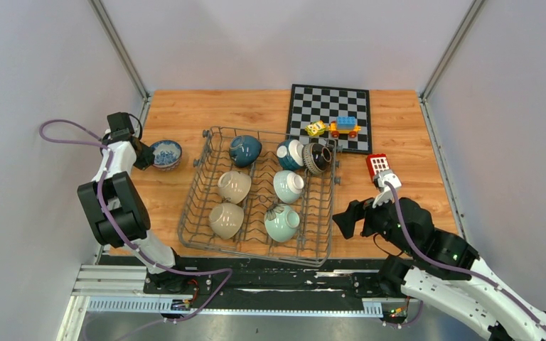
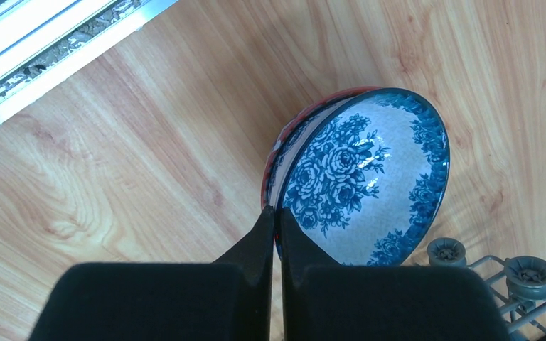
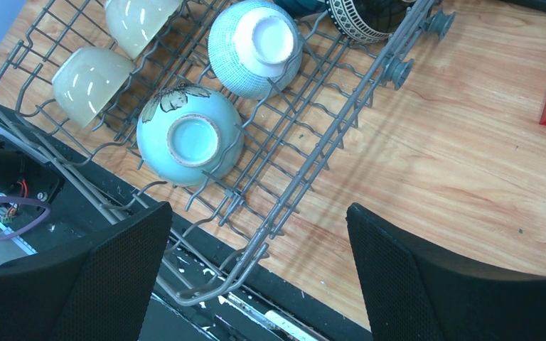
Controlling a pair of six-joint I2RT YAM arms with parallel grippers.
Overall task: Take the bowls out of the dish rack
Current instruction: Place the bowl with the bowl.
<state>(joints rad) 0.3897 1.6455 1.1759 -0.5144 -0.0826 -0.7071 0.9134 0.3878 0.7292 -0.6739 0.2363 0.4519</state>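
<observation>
**Left jaws:** nearly closed. The two black fingers (image 2: 256,249) pinch the rim of the blue-and-white bowl (image 2: 366,177) between them. The bowl is tilted, with its rose-patterned inside facing the wrist camera. It sits outside the dish rack (image 1: 193,188), just beside the rack's far left corner, over the wooden counter (image 1: 412,142). Whether the bowl touches the counter cannot be determined.

**Right jaws:** spread wide, with nothing between the fingers (image 3: 99,277). They hang above the near right corner of the rack, apart from the wire.

**Dish rack:** stands at the centre of the counter and holds seven bowls.
- **Far row:** a dark teal bowl (image 1: 245,150), a teal-and-white bowl (image 1: 290,154) and a dark striped bowl (image 1: 317,158). The last two touch each other.
- **Middle row:** a beige bowl (image 1: 234,186) and a pale green patterned bowl (image 1: 288,185).
- **Near row:** a second beige bowl (image 1: 226,219) and a celadon bowl (image 1: 282,222). The celadon bowl sits foot upward and is closest to the right jaws.

**Beyond the rack:** a chessboard (image 1: 327,106) carries toy blocks (image 1: 334,128). A red block (image 1: 377,165) lies to the right of the rack.
</observation>
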